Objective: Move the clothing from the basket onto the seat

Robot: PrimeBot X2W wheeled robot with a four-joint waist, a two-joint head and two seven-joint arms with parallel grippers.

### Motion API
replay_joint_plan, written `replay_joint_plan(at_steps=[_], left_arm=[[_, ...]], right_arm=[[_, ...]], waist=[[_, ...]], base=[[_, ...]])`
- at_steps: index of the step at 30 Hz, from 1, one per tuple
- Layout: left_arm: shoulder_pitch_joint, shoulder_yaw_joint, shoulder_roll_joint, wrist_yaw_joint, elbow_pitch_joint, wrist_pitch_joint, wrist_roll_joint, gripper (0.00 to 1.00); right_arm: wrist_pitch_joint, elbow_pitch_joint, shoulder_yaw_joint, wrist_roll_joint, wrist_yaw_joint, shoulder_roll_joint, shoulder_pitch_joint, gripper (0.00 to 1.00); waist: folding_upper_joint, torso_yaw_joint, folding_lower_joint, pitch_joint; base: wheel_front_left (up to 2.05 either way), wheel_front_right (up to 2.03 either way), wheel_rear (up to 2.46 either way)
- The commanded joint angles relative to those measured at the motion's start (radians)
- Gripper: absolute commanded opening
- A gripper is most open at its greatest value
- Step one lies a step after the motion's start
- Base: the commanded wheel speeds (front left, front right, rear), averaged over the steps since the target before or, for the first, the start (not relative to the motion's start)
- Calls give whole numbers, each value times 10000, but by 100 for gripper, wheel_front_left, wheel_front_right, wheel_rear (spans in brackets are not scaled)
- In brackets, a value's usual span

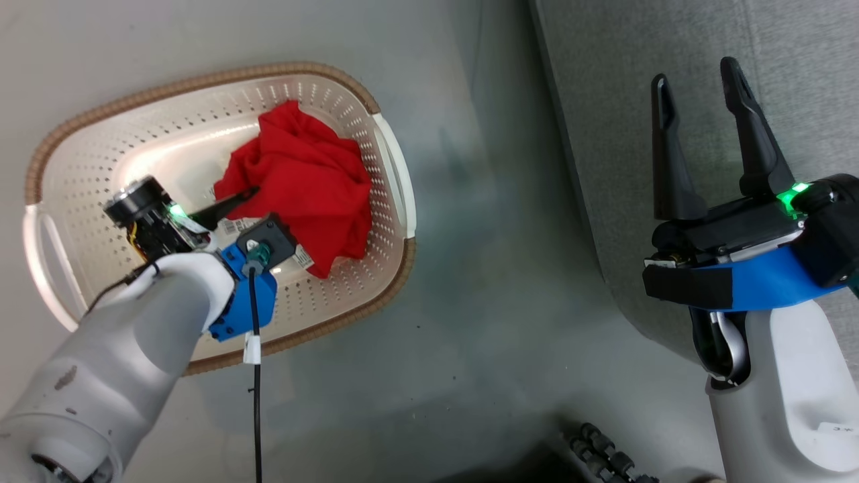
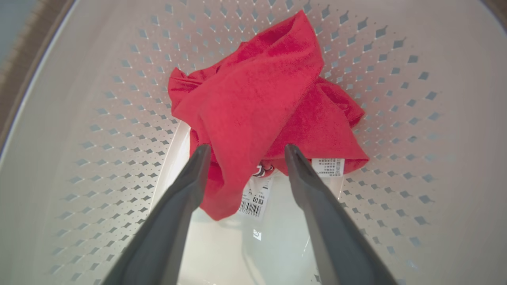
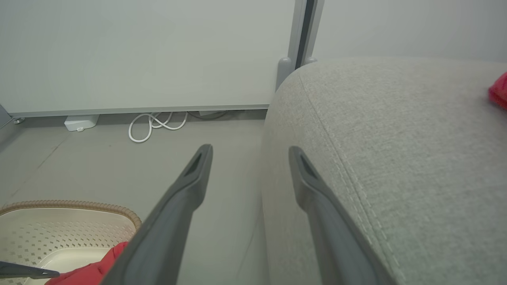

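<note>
— What's at the left?
— A cream laundry basket (image 1: 201, 80) with a brown woven rim stands on the grey floor (image 1: 470, 302). A crumpled red garment (image 1: 302, 181) lies in its right half. The left tool (image 2: 246, 154) reaches down into the basket, jaws apart, one finger on each side of the cloth's near edge. Nothing is clamped, and I cannot tell whether they touch it.
— Any writing?
— A white barcode label (image 2: 253, 198) peeks from under the cloth, with a second printed label (image 2: 326, 166) just beside it. The print is too small to read.
— And rightward?
— The right tool (image 1: 696, 77) hangs over the edge of the grey woven seat (image 1: 805, 67), jaws apart and empty. A scrap of red (image 3: 499, 91) lies on the seat's far side.
</note>
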Motion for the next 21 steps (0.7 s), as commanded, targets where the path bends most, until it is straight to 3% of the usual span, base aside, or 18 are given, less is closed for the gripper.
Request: replay_joint_plan(at_steps=[1,16,17,18,21], left_arm=[[-381,-136,52,-5,191,-26,39,100],[-1753,-508,-238,16,1162,-19,340,100],[-1782,-511,-269,21,1164,-19,351,33],[-1830,-520,-305,38,1126,-24,388,0],[-1905,-522,-348,37,993,-29,390,0]], right_arm=[[-8,-108,-34,61,1,21,-145,100],[18,-271,-73,189,15,34,-30,100],[19,-254,-70,199,15,37,-17,100],[39,-235,-64,201,18,41,-18,100],[42,-180,33,201,36,69,-82,100]], waist=[[0,-106,-2,485],[0,-152,-2,1729],[0,-126,-2,1747],[0,-100,-2,1761],[0,-41,-2,1776]], base=[[0,0,0],[0,0,0],[0,0,0],[0,0,0],[0,0,0]])
